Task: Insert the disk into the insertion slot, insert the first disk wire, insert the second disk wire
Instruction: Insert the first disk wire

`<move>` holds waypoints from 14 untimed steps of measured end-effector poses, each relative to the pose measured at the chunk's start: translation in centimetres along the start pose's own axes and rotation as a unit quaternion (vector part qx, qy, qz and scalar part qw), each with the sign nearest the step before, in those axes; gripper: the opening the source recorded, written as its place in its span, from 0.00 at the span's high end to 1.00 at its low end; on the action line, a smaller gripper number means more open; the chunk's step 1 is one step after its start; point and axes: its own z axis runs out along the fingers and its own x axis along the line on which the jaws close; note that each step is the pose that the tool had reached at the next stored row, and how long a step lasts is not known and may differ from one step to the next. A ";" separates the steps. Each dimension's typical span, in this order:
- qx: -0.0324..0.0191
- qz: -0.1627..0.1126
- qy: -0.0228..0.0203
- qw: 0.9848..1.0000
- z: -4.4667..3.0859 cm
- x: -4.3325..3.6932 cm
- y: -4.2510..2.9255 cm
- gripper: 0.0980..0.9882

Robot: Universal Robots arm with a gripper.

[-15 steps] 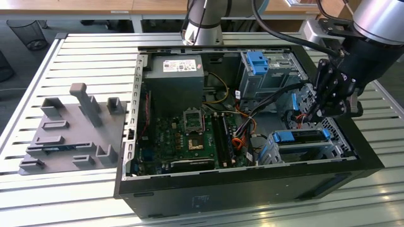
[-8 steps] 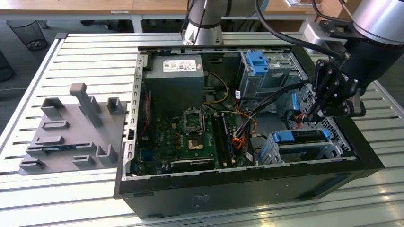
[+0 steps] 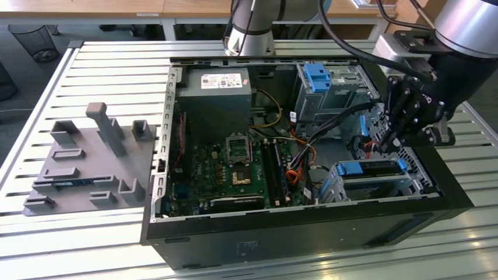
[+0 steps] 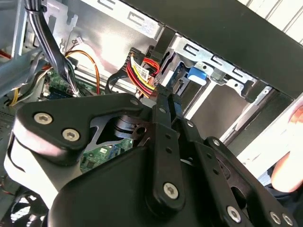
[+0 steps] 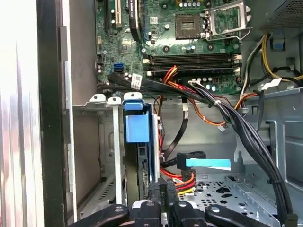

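The disk point(image 3: 374, 168), silver with a bright blue bracket, sits inside the insertion slot point(image 3: 342, 188), a small perforated metal cage at the front corner of the open computer case on the exterior view's right. My gripper point(image 3: 386, 143) hangs just above and behind the cage. In both wrist views its fingers are pressed together at the end of a red, yellow and black disk wire point(image 5: 183, 181), right beside the disk's blue bracket point(image 5: 137, 126). The gripper point(image 4: 165, 97) points straight down. A black wire with a light blue tag point(image 5: 207, 163) lies loose nearby.
A thick black cable bundle point(image 5: 227, 113) crosses above the cage. The taller grey cage with a blue tab point(image 3: 319, 76) stands at the back, beside the power supply point(image 3: 214, 99) and above the motherboard point(image 3: 233, 163). A grey fixture plate point(image 3: 86, 163) lies on the table at the exterior view's left.
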 end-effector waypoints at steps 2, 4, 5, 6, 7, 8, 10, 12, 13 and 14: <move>0.002 -0.001 -0.002 1.000 0.07 0.20 0.02 0.93; 0.004 -0.004 -0.004 1.000 0.15 0.39 0.04 0.93; 0.004 -0.005 -0.005 1.000 0.19 0.45 0.05 0.93; 0.005 -0.008 -0.005 1.000 0.22 0.49 0.08 0.93; 0.005 -0.011 -0.006 1.000 0.26 0.52 0.10 0.93; 0.006 -0.015 -0.006 1.000 0.29 0.55 0.12 0.93; 0.006 -0.024 -0.005 1.000 0.35 0.60 0.13 0.93; 0.006 -0.030 -0.005 1.000 0.41 0.72 0.13 0.93; 0.006 -0.031 -0.005 0.999 0.46 0.78 0.12 0.93; 0.006 -0.031 -0.005 0.999 0.50 0.85 0.12 0.93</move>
